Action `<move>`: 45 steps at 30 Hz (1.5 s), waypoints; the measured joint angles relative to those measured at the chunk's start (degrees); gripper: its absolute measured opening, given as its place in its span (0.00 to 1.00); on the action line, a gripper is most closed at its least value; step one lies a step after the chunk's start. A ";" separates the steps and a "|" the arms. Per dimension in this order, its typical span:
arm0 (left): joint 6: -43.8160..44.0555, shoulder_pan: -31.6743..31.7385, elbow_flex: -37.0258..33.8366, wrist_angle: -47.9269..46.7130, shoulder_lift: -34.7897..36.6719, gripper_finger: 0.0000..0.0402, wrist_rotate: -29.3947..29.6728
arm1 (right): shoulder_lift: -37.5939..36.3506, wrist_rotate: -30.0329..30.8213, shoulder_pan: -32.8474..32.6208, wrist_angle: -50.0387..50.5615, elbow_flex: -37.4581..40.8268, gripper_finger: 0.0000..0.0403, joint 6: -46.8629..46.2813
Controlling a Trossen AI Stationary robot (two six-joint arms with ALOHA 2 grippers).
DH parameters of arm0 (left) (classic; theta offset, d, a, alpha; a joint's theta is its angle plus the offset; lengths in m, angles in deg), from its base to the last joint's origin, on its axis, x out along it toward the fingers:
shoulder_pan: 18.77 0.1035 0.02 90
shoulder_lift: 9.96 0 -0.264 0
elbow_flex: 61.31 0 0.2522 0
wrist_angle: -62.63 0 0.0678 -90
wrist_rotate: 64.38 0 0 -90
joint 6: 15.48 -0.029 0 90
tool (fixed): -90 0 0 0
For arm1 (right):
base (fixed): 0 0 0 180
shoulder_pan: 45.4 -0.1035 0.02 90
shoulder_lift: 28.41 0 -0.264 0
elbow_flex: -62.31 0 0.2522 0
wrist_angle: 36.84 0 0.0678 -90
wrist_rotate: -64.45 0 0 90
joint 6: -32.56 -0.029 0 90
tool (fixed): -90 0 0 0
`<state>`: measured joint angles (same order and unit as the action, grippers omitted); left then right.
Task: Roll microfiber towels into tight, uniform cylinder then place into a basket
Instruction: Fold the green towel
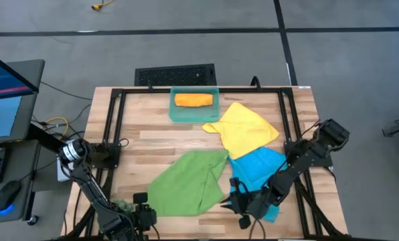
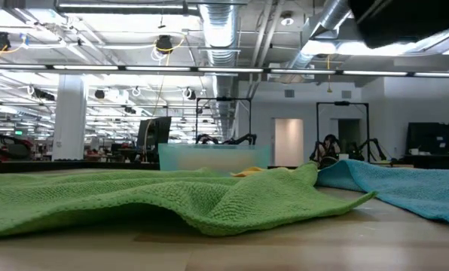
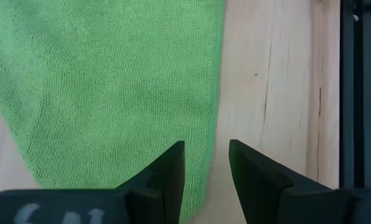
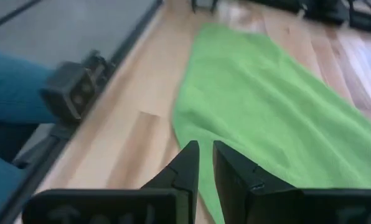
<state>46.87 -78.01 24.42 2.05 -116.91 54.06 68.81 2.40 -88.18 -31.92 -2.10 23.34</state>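
Observation:
The green towel (image 1: 186, 184) lies spread flat on the table's near middle. The blue towel (image 1: 256, 167) lies to its right, and the yellow towel (image 1: 243, 128) lies farther back, overlapping the blue one. An orange towel (image 1: 194, 100) lies rolled inside the teal basket (image 1: 174, 112) at the far middle. My left gripper (image 3: 207, 168) hovers open over the green towel's near left edge (image 3: 213, 124). My right gripper (image 4: 205, 165) hangs over the green towel's near right corner (image 4: 185, 124), its fingers a narrow gap apart with nothing between them.
Black frame rails (image 1: 112, 127) run along the table's left, right and far sides. A side desk with a monitor (image 1: 5, 80) and a mouse (image 1: 7, 195) stands left of the table. Bare wood (image 1: 146, 127) shows left of the yellow towel.

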 joint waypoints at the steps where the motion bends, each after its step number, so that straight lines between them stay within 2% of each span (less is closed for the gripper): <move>1: 0.02 0.00 0.02 -0.02 0.00 0.29 -0.24 | 0.30 -0.28 0.61 0.48 0.00 0.18 -0.29; 7: -0.27 -0.11 -0.01 -0.11 0.00 0.29 -0.03 | 0.80 -7.35 4.14 3.24 0.02 0.22 -0.84; 12: -1.03 -0.39 -0.05 -0.23 -2.26 0.29 0.94 | 1.31 -11.43 5.82 4.08 0.02 0.33 -0.82; 18: -1.25 -0.39 -0.06 -0.39 -5.76 0.29 0.13 | 7.22 -12.95 6.18 2.71 -0.11 0.46 0.64; 24: -1.10 -0.04 -0.07 -2.14 -7.15 0.29 -0.60 | 11.07 -13.02 6.32 2.21 -0.34 0.51 0.38; 31: -0.67 0.32 0.24 -2.68 -9.38 0.29 -0.10 | 11.64 -13.37 7.40 3.61 -0.49 0.49 -4.95; 37: 0.80 0.33 0.30 -2.51 -10.42 0.28 -0.10 | 11.64 -13.36 8.33 5.15 -0.55 0.43 -8.29; 40: 1.28 0.35 0.28 -2.17 -10.52 0.22 0.01 | 11.64 -13.06 8.99 5.44 -0.50 0.36 -10.00; 45: 1.07 0.37 0.24 -1.60 -10.69 0.04 0.53 | 11.69 -12.60 9.22 5.70 -0.44 0.21 -10.31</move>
<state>47.94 -77.64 24.65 0.46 -127.60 54.59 80.50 -10.19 -78.96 -26.22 -2.54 13.03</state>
